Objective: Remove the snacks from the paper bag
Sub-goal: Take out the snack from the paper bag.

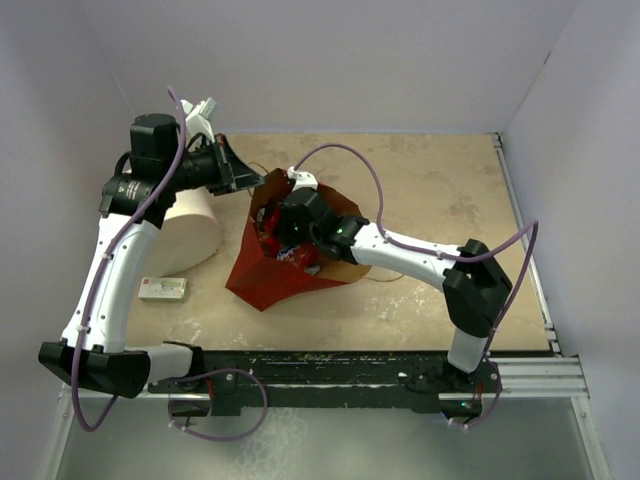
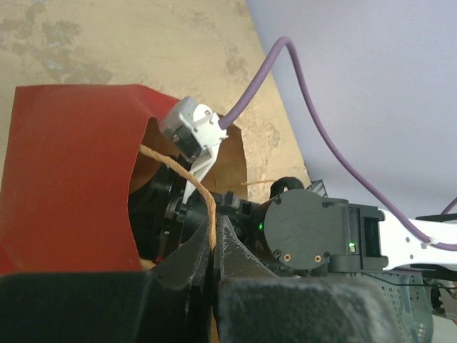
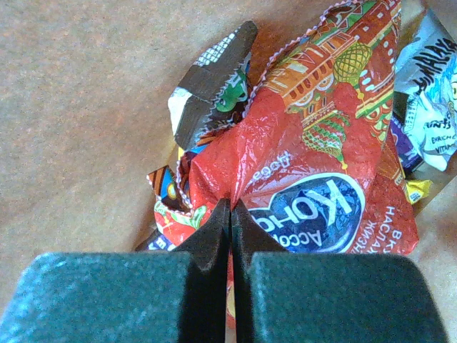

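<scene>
The red paper bag (image 1: 262, 283) lies on the table with its mouth held up and its brown inside (image 3: 86, 86) showing. My left gripper (image 2: 213, 227) is shut on the bag's string handle (image 2: 202, 187) at the rim; the top view shows this gripper (image 1: 252, 182) at the bag's back left edge. My right gripper (image 1: 290, 235) reaches into the bag. There the right gripper (image 3: 230, 207) is shut on a pinched fold of the red cookie bag (image 3: 314, 143) with white lettering on a blue oval. Around it lie small snacks: a brown-and-white pack (image 3: 211, 78), a light-blue pack (image 3: 432, 78) and an orange one (image 3: 168, 189).
A white cylindrical tub (image 1: 190, 235) stands left of the bag, under my left arm. A small flat white box (image 1: 163, 289) lies near the front left. Walls close the table on three sides, and a metal rail (image 1: 525, 240) runs along its right edge.
</scene>
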Controlling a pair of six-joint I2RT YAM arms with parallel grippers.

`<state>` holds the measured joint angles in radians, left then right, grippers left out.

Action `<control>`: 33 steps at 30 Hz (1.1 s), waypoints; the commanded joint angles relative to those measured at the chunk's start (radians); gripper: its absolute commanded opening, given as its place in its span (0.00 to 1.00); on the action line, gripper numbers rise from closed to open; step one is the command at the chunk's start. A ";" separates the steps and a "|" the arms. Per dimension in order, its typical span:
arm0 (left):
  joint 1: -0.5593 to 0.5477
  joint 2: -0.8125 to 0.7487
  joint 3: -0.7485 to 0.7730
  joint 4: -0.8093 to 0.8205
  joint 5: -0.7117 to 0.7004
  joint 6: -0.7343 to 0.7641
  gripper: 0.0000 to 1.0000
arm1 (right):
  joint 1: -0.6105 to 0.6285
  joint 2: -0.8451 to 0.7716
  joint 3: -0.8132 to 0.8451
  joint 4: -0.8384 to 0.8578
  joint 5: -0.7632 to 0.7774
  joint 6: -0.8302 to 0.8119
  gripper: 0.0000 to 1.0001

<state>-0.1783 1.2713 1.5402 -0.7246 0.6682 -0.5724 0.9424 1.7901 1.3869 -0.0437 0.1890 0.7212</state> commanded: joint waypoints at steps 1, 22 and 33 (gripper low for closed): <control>-0.004 -0.034 0.074 -0.053 -0.020 0.054 0.00 | -0.002 -0.090 0.014 0.036 -0.042 -0.038 0.00; -0.006 -0.124 0.013 0.005 -0.029 0.077 0.00 | -0.006 -0.375 0.038 -0.086 0.115 -0.084 0.00; -0.005 -0.106 -0.047 0.025 -0.100 0.001 0.00 | -0.020 -0.394 0.298 -0.223 0.167 -0.122 0.00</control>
<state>-0.1799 1.1774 1.5261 -0.7841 0.5777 -0.5232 0.9348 1.4723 1.5101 -0.3660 0.2970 0.6193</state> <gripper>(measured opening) 0.007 0.004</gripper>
